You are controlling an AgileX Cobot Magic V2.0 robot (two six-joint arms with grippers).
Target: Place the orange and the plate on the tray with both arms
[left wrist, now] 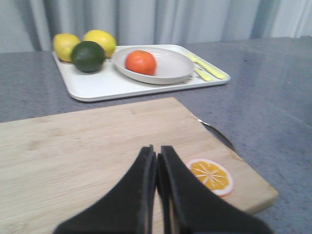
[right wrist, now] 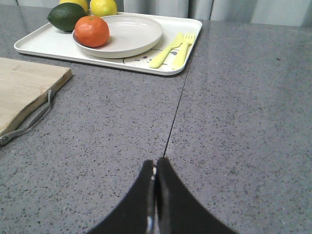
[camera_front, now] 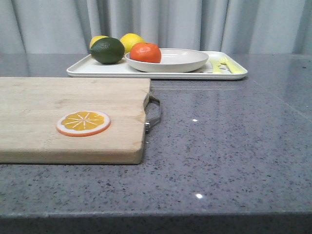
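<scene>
Orange (camera_front: 145,52) in plate (camera_front: 178,61), plate on tray (camera_front: 97,69), far side of grey worktop (camera_front: 219,146)

Sitting at the plate's left edge, beside a dark green lime (camera_front: 107,50) and two lemons (camera_front: 132,41) also on the tray; yellow cutlery (right wrist: 173,48) lying on the tray's right end. Nearer, a wooden cutting board (camera_front: 58,112) with an orange slice (camera_front: 83,123) on top. Left tool (left wrist: 157,161) closed and empty above the board; right tool (right wrist: 155,170) closed and empty above bare worktop, both well apart from the tray
</scene>
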